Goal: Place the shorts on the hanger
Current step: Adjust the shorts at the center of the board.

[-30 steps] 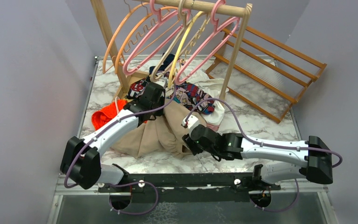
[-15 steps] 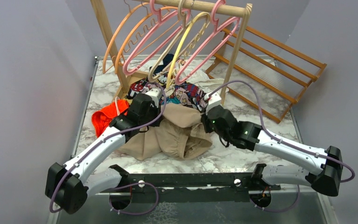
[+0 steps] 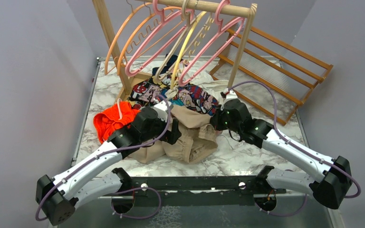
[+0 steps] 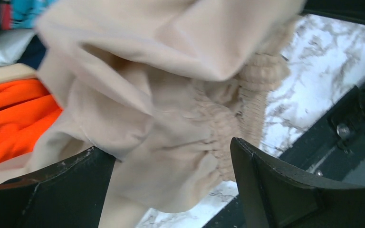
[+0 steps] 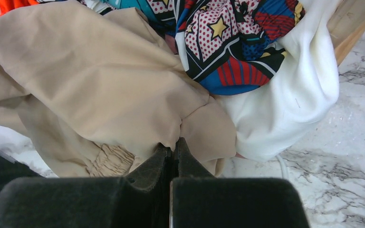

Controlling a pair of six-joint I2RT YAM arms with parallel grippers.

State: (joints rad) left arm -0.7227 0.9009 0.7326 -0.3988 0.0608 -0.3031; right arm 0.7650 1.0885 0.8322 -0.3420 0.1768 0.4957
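Note:
The beige shorts (image 3: 190,142) lie crumpled on the marble table in front of the rack. My left gripper (image 3: 174,131) hovers over their left part, open. In the left wrist view its fingers (image 4: 275,190) stand wide apart, with the gathered waistband (image 4: 228,118) hanging between them and untouched. My right gripper (image 3: 215,122) is shut on a fold of the shorts (image 5: 104,85) at their right edge; the closed tips (image 5: 173,148) pinch the beige cloth. Two pink hangers (image 3: 149,45) (image 3: 214,47) hang on the wooden rail, away from both grippers.
An orange garment (image 3: 109,121) lies left of the shorts. Comic-print cloth (image 3: 190,97) and a white cloth (image 5: 285,99) lie behind them. Orange and yellow hangers (image 3: 185,42) share the rail. A wooden slatted rack (image 3: 275,71) leans at the back right.
My left gripper let go of the shorts, opened wide and drew back toward the near edge. My right gripper shut on the shorts and carried the fold away from the near edge and to the right.

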